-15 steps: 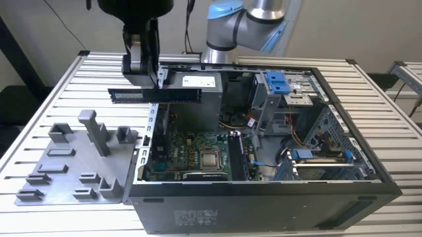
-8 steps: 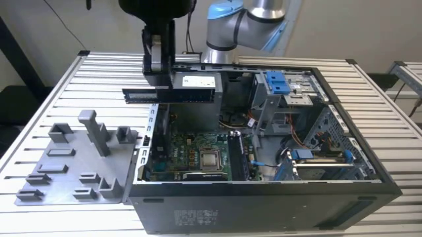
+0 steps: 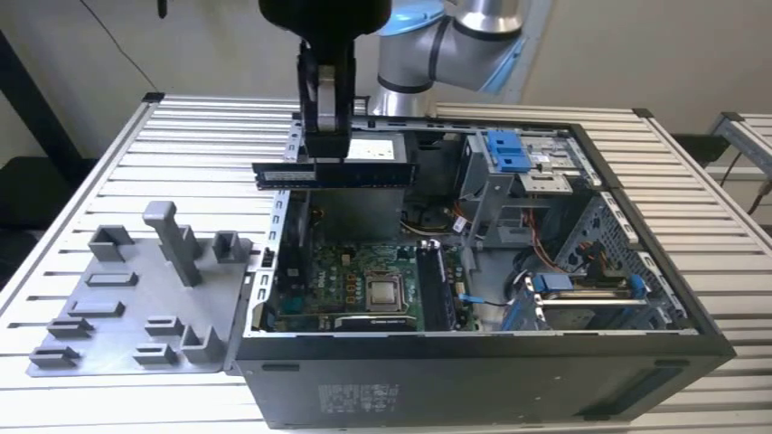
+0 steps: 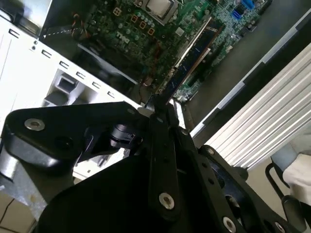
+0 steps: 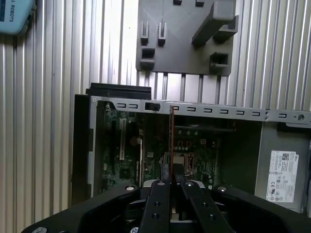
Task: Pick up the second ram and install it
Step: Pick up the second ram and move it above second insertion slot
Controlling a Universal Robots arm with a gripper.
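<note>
Grips the second ram (image 3: 334,174) between the narrowed fingers of the gripper (image 3: 327,159), pinching the dark stick near its middle. Holds it level, long side running across the exterior view, in the air above the open computer case (image 3: 483,366), over the far part toward the exterior view's left. Hangs well apart from the green motherboard (image 3: 350,280) and the square processor socket (image 3: 386,292) on the case floor, seated in no slot. Shows the second ram (image 5: 170,141) edge-on in the first wrist view, a thin line reaching out from the black fingertips of the gripper (image 5: 171,178) across the metal rim of the computer case (image 5: 218,112). Looks past the gripper (image 4: 160,116) in the second wrist view onto the motherboard (image 4: 141,29). Lies open on a slatted metal table (image 3: 157,154), side panel off, just beside a grey fixture plate (image 3: 121,316) on the exterior view's left, upright posts rising from it. Reaches in from the far side on a silver and pale blue robot arm (image 3: 465,36).
</note>
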